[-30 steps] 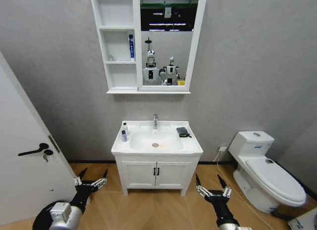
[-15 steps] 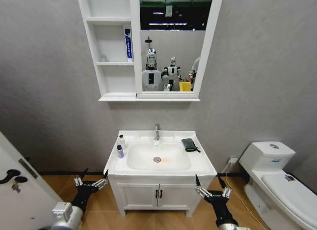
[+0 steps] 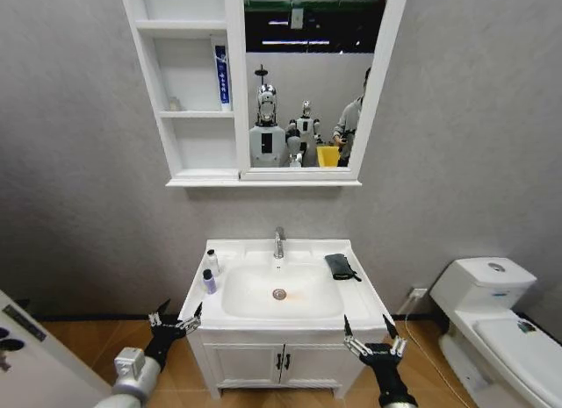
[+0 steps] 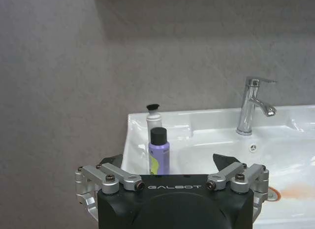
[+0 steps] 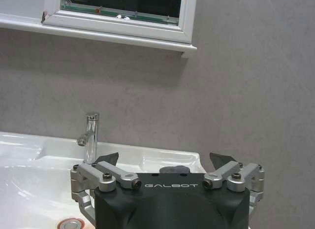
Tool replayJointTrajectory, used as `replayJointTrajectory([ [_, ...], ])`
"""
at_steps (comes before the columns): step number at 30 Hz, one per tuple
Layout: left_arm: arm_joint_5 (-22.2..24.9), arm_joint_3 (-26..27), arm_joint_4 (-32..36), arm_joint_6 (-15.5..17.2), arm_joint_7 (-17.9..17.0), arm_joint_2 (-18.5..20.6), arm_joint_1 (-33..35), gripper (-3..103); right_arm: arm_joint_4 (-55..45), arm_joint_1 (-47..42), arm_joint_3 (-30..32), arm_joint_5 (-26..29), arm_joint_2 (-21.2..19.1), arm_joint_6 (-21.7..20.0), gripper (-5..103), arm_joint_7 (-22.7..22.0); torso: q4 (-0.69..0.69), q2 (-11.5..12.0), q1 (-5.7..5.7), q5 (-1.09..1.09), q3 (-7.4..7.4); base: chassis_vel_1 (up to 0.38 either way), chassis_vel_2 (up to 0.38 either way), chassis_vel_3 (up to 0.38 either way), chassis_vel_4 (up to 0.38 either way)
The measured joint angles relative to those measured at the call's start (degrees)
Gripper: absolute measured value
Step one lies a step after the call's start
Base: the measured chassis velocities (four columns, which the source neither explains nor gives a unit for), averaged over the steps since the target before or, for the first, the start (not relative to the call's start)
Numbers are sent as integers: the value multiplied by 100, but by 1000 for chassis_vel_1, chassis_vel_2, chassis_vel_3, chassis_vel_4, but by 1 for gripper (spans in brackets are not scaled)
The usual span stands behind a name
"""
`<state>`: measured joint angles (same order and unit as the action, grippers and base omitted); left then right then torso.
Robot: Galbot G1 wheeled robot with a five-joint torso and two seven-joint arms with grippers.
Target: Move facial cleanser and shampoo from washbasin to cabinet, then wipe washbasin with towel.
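The white washbasin (image 3: 283, 322) stands straight ahead under the wall cabinet (image 3: 190, 85). On its left rim stand a white bottle (image 3: 212, 261) and a purple bottle (image 3: 209, 282), both black-capped; I cannot tell which is the facial cleanser and which the shampoo. The dark folded towel (image 3: 341, 267) lies on the right rim. My left gripper (image 3: 176, 320) is open, low in front of the basin's left corner. My right gripper (image 3: 369, 336) is open before the right corner. The left wrist view shows the left gripper (image 4: 169, 159) short of the purple bottle (image 4: 159, 152) and white bottle (image 4: 153, 121).
A chrome tap (image 3: 279, 242) rises behind the bowl. A blue tube (image 3: 220, 73) stands on a cabinet shelf beside the mirror (image 3: 307, 75). A white toilet (image 3: 496, 311) sits to the right, a door (image 3: 22, 355) at the lower left. The two-door cupboard (image 3: 281, 362) is under the basin.
The whole head view has shifted: the washbasin and cabinet are larger and nearer, the door has slid off to the left. Both grippers stay open and low.
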<state>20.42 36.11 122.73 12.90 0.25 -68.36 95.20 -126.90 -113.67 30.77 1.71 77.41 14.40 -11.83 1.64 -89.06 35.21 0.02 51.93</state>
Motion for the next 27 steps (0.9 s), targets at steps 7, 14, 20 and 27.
replayJointTrajectory([
  [7, 123, -752, -1129, 78, -83, 189, -1203, 100, -5, -204, 235, 60, 57, 77, 100, -3, 4, 3, 9, -2, 2, 0, 0, 0, 0],
  [14, 216, -1076, -2121, 71, -303, 175, -2236, 100, 12, -308, 357, 94, 132, 125, 100, -86, 3, 3, 8, -2, 2, 0, 0, 0, 0],
  [20, 282, -1249, -2721, 61, -388, 140, -2827, 100, 27, -316, 340, 80, 164, 143, 100, -88, 3, 3, 8, -2, 2, 0, 0, 0, 0],
  [27, 222, -1441, -3254, 45, -423, -14, -3236, 99, 90, -252, 365, 161, 133, 143, 100, -96, 3, 3, 7, -2, 2, 0, 0, 0, 0],
])
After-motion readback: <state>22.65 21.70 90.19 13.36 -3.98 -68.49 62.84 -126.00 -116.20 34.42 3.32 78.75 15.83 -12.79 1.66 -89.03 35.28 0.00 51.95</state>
